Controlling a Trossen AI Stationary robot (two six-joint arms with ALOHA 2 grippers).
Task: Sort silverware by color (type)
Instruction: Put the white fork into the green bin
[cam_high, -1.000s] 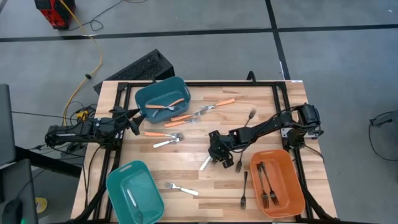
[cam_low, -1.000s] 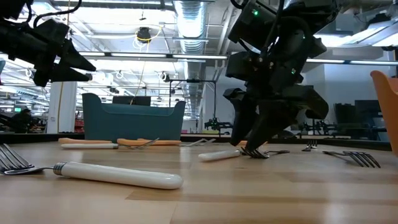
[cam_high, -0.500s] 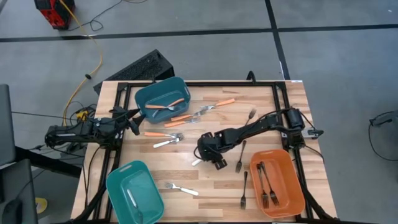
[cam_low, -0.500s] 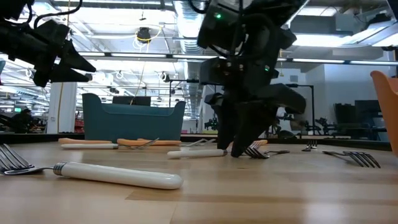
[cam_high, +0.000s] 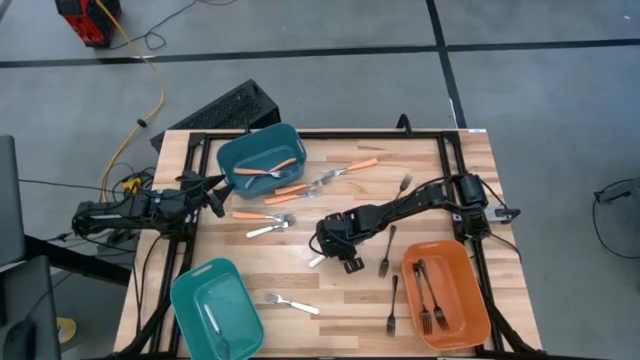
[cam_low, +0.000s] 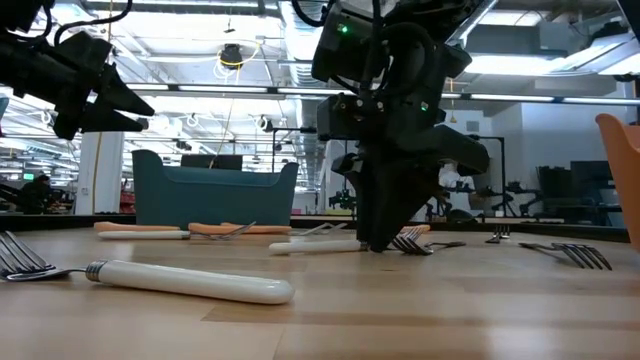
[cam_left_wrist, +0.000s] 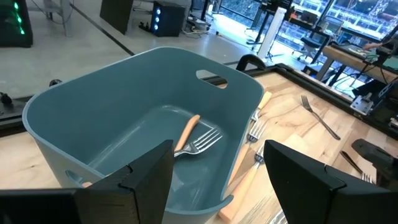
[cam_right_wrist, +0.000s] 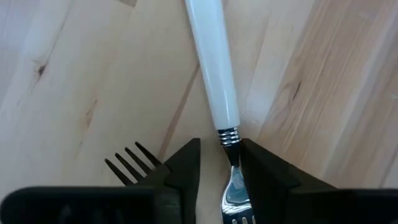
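Note:
A white-handled fork (cam_high: 318, 260) lies flat on the wood near the table's middle. My right gripper (cam_high: 335, 250) points steeply down over it. Its fingers stand close on either side of the fork's silver neck (cam_right_wrist: 228, 146), just past the handle's ringed end. The jaws are narrowly open, and bare wood shows between one finger (cam_right_wrist: 186, 162) and the neck. The tines are hidden under the gripper. My left gripper (cam_high: 212, 197) waits open at the table's left edge, facing the far teal bin (cam_high: 225, 150), which holds an orange-handled fork (cam_left_wrist: 186, 132). My right gripper comes from above with a finger on each side of the white fork's neck (cam_right_wrist: 228, 146), lying across the fork. The other finger (cam_right_wrist: 261, 165) stands right against the neck, and I cannot tell whether it touches. The fork lies flat on the table.
Black forks (cam_high: 385, 250) (cam_high: 393, 305) lie right of the gripper, next to the orange bin (cam_high: 480, 300) that holds more. Orange-handled forks (cam_high: 350, 167) and a white fork (cam_high: 268, 229) lie toward the far left. A near-left teal bin (cam_high: 180, 290) and another white fork (cam_high: 293, 303) are nearby.
My right gripper has moved toward the table's left, tipped more steeply downward and narrowed its fingers around the white fork's neck. The white fork has slid a little toward the left along the table with it.

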